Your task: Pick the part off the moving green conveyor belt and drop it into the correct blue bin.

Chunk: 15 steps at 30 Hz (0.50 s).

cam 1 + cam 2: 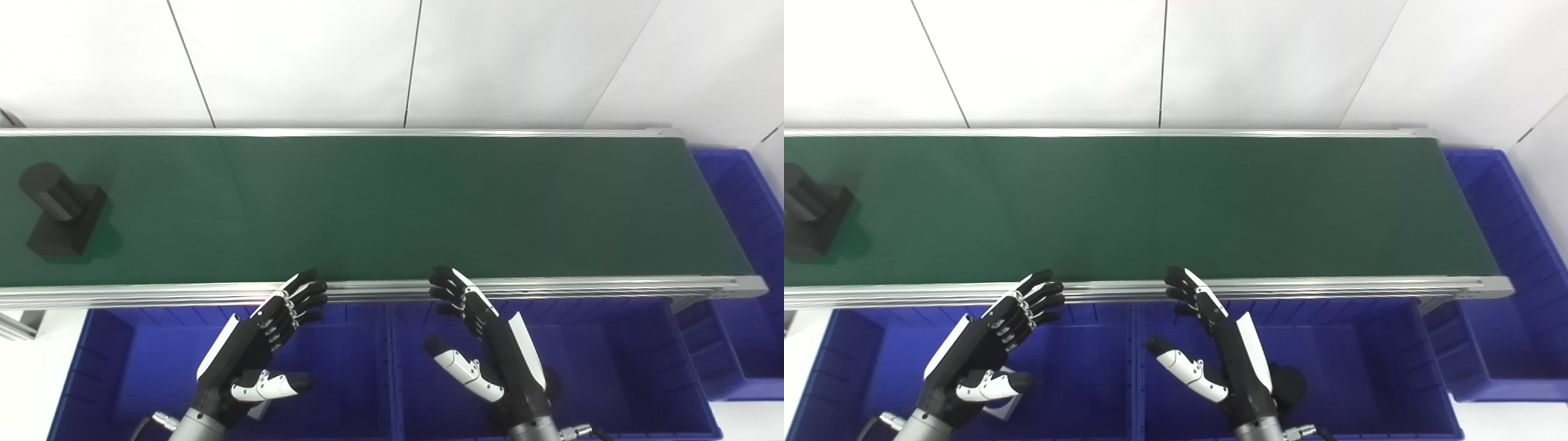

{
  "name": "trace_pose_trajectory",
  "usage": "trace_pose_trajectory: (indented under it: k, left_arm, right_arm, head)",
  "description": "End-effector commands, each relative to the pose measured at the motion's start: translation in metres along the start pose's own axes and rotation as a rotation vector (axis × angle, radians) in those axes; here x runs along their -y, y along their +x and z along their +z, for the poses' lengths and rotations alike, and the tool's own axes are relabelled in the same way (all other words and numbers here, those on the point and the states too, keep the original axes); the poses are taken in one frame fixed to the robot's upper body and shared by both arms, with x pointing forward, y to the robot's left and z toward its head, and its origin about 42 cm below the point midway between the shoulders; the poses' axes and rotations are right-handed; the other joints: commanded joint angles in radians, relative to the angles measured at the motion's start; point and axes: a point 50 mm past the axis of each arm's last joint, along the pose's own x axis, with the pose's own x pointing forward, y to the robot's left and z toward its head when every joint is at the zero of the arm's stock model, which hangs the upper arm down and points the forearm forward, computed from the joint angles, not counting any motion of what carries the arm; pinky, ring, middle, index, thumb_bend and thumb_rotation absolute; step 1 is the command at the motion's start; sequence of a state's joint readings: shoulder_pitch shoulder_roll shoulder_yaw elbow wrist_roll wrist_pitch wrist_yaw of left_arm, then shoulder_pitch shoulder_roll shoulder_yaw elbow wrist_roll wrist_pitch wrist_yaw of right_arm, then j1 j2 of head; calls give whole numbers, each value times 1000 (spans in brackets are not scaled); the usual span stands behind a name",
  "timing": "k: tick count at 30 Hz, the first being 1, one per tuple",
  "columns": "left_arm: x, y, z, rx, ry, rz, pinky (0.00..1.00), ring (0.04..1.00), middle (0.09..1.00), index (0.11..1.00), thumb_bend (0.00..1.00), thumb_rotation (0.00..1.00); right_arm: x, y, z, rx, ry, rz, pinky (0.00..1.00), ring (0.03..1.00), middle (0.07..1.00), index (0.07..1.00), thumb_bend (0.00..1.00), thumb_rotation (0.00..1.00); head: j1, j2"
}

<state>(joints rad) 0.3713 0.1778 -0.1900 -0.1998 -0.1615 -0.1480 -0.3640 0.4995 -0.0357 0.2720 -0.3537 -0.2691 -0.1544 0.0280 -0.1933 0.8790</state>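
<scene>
A black part, a cylinder on a square block, lies on the green conveyor belt at its far left; it also shows at the left edge of the right eye view. My left hand is open and empty, hovering over the left blue bin with fingertips at the belt's near rail. My right hand is open and empty over the middle blue bin, fingertips also at the rail. Both hands are far to the right of the part.
A third blue bin stands at the belt's right end. An aluminium rail runs along the belt's near edge. A dark object lies in the middle bin behind my right wrist. A white wall is behind the belt.
</scene>
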Motion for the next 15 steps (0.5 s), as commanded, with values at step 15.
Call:
trace_pose_trajectory:
  k: [15]
  left_arm:
    - [-2, 6, 5, 63, 23, 1, 835, 871, 880, 906, 916, 473]
  right_arm:
    - [3, 2, 7, 84, 87, -50, 712, 784, 808, 852, 545, 803]
  head:
    - [1, -10]
